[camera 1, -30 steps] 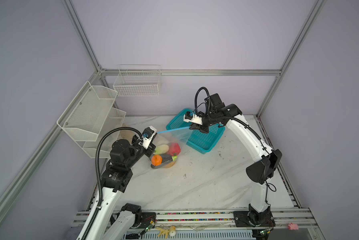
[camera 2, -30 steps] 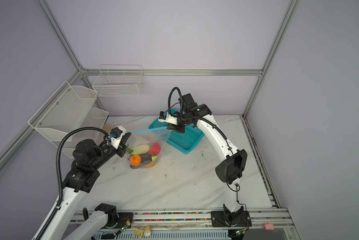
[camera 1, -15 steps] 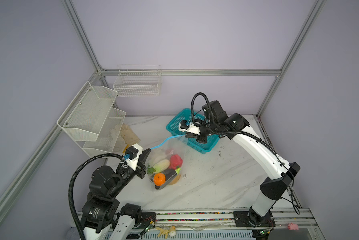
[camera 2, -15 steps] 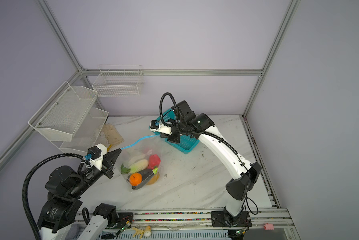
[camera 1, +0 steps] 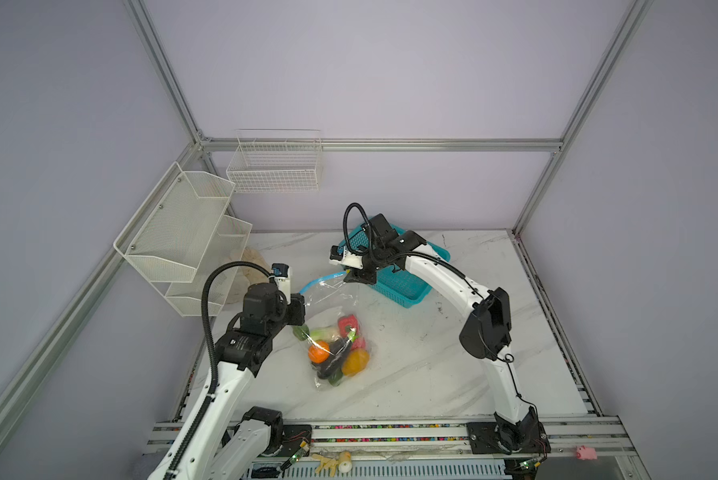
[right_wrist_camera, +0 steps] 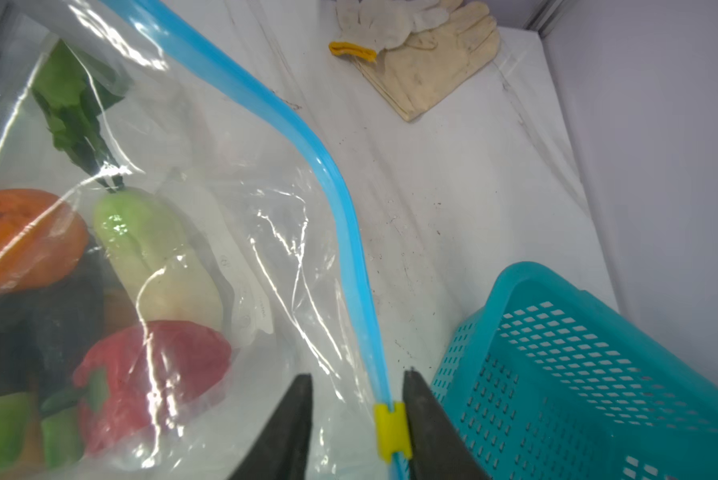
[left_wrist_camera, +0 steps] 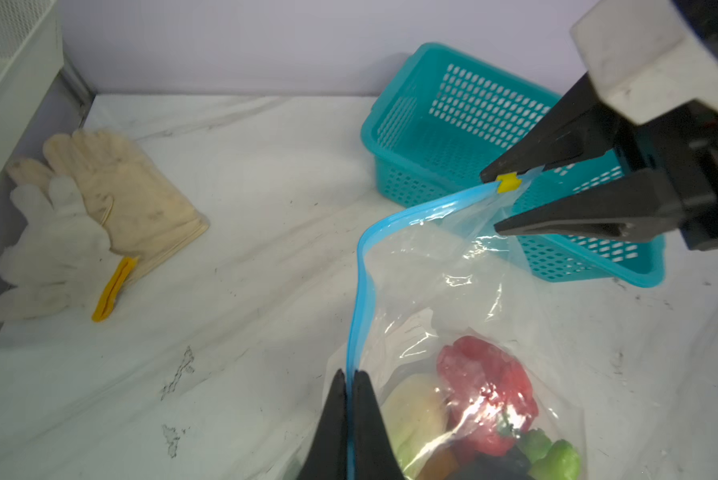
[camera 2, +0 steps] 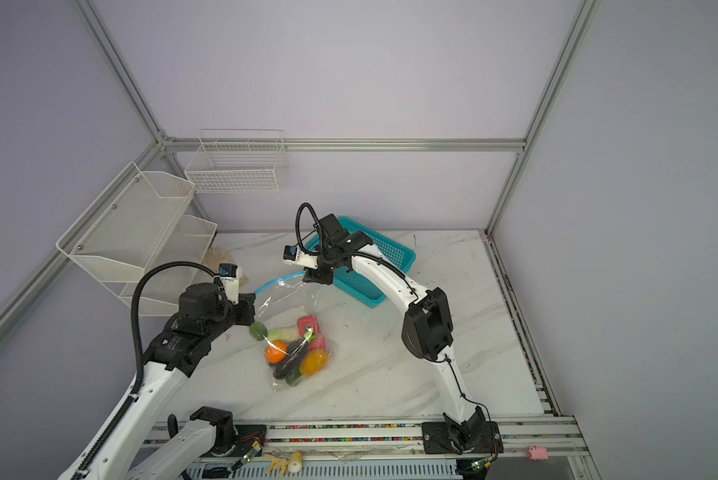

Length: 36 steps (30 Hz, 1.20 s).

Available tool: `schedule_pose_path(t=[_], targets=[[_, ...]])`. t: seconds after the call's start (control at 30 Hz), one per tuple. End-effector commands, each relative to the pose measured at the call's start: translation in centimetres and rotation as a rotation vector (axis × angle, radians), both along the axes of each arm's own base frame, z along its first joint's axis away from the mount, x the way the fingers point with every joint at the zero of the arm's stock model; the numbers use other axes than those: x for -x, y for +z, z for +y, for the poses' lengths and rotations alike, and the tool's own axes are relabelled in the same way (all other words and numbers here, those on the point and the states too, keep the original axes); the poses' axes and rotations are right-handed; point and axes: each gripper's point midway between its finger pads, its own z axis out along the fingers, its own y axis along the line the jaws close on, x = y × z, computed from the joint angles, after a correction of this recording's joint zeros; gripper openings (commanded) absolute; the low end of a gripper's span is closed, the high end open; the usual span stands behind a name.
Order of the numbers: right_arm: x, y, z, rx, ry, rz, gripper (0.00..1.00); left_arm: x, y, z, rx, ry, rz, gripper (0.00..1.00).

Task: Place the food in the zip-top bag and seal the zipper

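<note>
Starting from the front edge of the desk (camera 1: 411, 374): the food (camera 1: 336, 353) is all piled up inside the zip-top bag (camera 2: 295, 299). The bag lies a bit left of the middle, nearer the front edge than the back, and I don't see any loose pieces on the marble. Just behind the pile, the left gripper (left_wrist_camera: 351, 382) is clamped on the near end of the zipper (left_wrist_camera: 359, 291), jaws fully together with the blue strip pinched between them. What matters for the next move is how that strip lies. From the left gripper it runs off toward the back edge, bends right and ends at the right gripper (right_wrist_camera: 356, 374). So its long axis goes roughly front-left to back-right, and it's curved, not pulled straight. The yellow slider (right_wrist_camera: 392, 430) sits at that far end, between the right gripper's jaws, which stand about halfway apart. It touches one finger and the other finger is clear of it, so nothing is really gripped there. My guess is the seal is done or nearly done, since the strip looks like one closed band, though I can't tell about the bit past the slider. If it needs another nudge, the right arm is the one right on it. Further back, the teal basket (camera 1: 409, 296) sits toward the back edge, and a pair of gloves (left_wrist_camera: 99, 199) lies in the back-left corner.
</note>
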Motion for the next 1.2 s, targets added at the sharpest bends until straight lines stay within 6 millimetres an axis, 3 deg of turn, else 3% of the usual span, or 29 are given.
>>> schedule_pose_path(t=[0.0, 0.13, 0.33, 0.37, 0.4, 0.47, 0.6, 0.73, 0.87, 1.0, 1.17], targets=[[-2.6, 2.9, 0.6, -0.079, -0.017, -0.07, 0.63, -2.6, -1.2, 3.4, 0.012, 0.168, 0.001, 0.02], [-4.0, 3.1, 1.5, -0.118, -0.021, -0.115, 0.75, -4.9, -3.8, 5.6, 0.045, 0.244, 0.084, 0.07], [-6.1, 6.9, 0.3, -0.227, -0.114, -0.179, 0.85, -7.2, -6.1, 7.3, 0.036, 0.288, 0.119, 0.24], [-6.6, 7.8, -0.2, -0.253, -0.148, -0.186, 0.87, -7.5, -6.5, 7.7, 0.036, 0.299, 0.126, 0.35], [-7.0, 8.9, -0.8, -0.283, -0.18, -0.193, 0.87, -7.8, -6.9, 8.1, 0.036, 0.307, 0.13, 0.55], [-7.2, 10.3, -1.8, -0.326, -0.218, -0.2, 0.88, -8.3, -7.2, 8.8, 0.027, 0.328, 0.132, 0.8], [-7.1, 13.1, -4.4, -0.456, -0.341, -0.218, 0.9, -9.2, -5.8, 9.9, -0.019, 0.355, 0.093, 1.0], [-6.9, 14.1, -7.4, -0.552, -0.468, -0.176, 0.9, -9.5, -4.3, 11.2, -0.051, 0.397, 0.058, 1.0], [-5.0, 12.8, -9.5, -0.584, -0.552, -0.108, 0.9, -8.9, -1.6, 10.5, -0.001, 0.387, 0.019, 1.0], [-2.9, 10.6, -12.2, -0.573, -0.659, -0.055, 0.88, -6.6, 0.5, 9.0, 0.037, 0.325, -0.043, 1.0], [0.3, 8.8, -16.3, -0.586, -0.805, -0.019, 0.84, -3.0, 0.7, 6.9, 0.11, 0.277, -0.034, 1.0]])
